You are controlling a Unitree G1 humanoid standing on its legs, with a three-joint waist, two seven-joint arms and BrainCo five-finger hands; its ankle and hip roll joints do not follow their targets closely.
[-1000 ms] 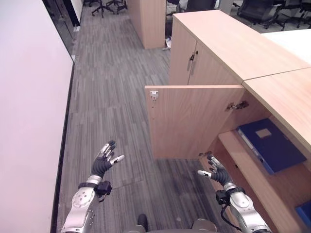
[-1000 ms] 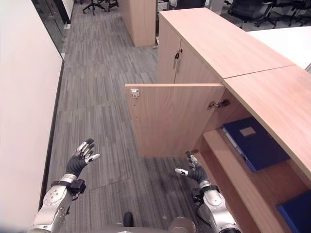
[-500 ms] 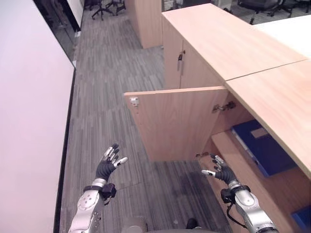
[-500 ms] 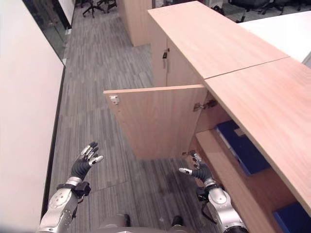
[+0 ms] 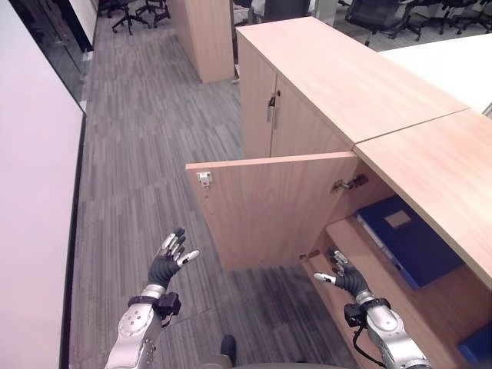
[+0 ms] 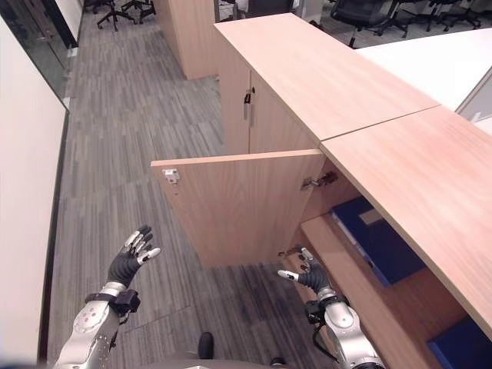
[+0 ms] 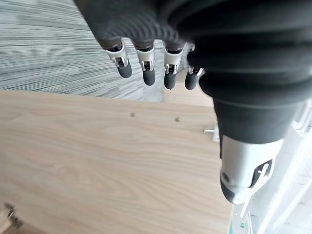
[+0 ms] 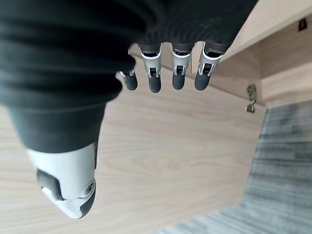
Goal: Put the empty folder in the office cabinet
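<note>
A dark blue folder point(image 5: 413, 238) lies flat on the upper shelf of the open wooden office cabinet point(image 5: 430, 154), with a pale label on its cover. The cabinet door point(image 5: 269, 207) stands swung out over the floor. My right hand point(image 5: 344, 277) hovers open at the shelf's front corner, just below the door's hinge side, holding nothing. My left hand point(image 5: 169, 260) is raised open over the grey floor, left of the door and apart from it. In the wrist views both hands' fingers point(image 7: 146, 66) point(image 8: 176, 73) are straight, the right against the pale wood, the left mostly against the grey floor.
Another blue item point(image 5: 478, 346) sits low in the cabinet at the right edge. A closed cabinet section with a metal handle point(image 5: 271, 108) stands farther along. A white wall point(image 5: 31, 231) runs along the left. Office chairs point(image 5: 127, 11) stand at the far end of the corridor.
The whole picture has shifted, so the camera has moved. Both hands stay open in about the same pose; the folder lies as before.
</note>
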